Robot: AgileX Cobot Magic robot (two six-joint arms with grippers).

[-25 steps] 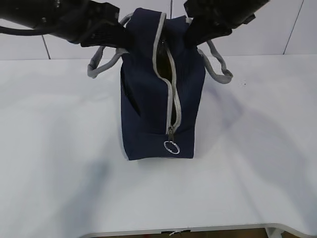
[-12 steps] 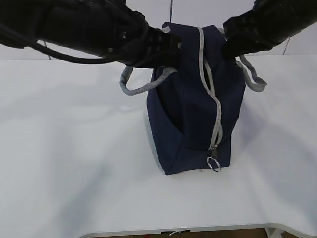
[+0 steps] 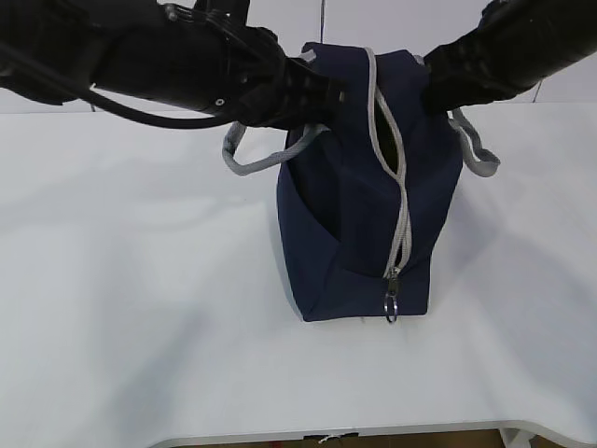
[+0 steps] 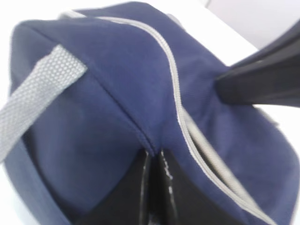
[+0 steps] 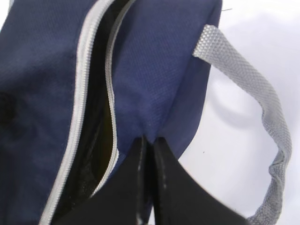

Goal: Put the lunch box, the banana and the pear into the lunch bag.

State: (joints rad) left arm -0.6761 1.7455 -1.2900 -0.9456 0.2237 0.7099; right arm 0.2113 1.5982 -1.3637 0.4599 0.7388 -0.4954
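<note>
The navy lunch bag stands upright on the white table, right of centre. Its grey zipper is parted near the top, and the ring pull hangs low on the near end. My left gripper is shut on a fold of fabric at the bag's upper left edge. At the upper right edge my right gripper pinches the bag's cloth beside the dark zipper gap. The lunch box, the banana and the pear are out of view.
Grey webbing handles droop on each side of the bag. The white table spreads left of and in front of the bag, with its front edge near the bottom. A pale wall rises behind.
Both grippers, still pinching the bag, have carried it from the middle to the right. In the last half second the zipper gap near the top has widened slightly.
</note>
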